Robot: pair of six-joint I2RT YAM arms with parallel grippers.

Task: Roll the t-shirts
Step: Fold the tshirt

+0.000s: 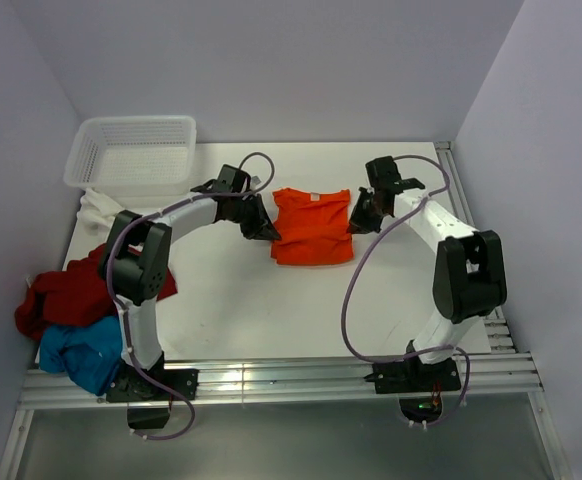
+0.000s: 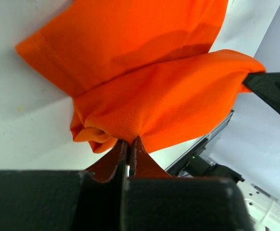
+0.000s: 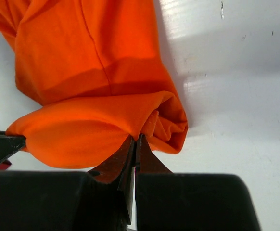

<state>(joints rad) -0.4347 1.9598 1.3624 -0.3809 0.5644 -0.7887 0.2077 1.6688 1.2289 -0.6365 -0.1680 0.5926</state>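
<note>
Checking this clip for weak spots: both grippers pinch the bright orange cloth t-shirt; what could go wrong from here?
1. The left gripper and right gripper each hold only a thin pinch of the bright orange cloth t-shirt at their tips, so it might slip.
2. The cloth is bunched at both pinches, so the roll could be uneven.

An orange t-shirt [image 1: 312, 228] lies half-folded centrally; red shirt [image 1: 61, 295], blue shirt [image 1: 81, 350], white shirt [image 1: 96, 208] heaped at left.
</note>
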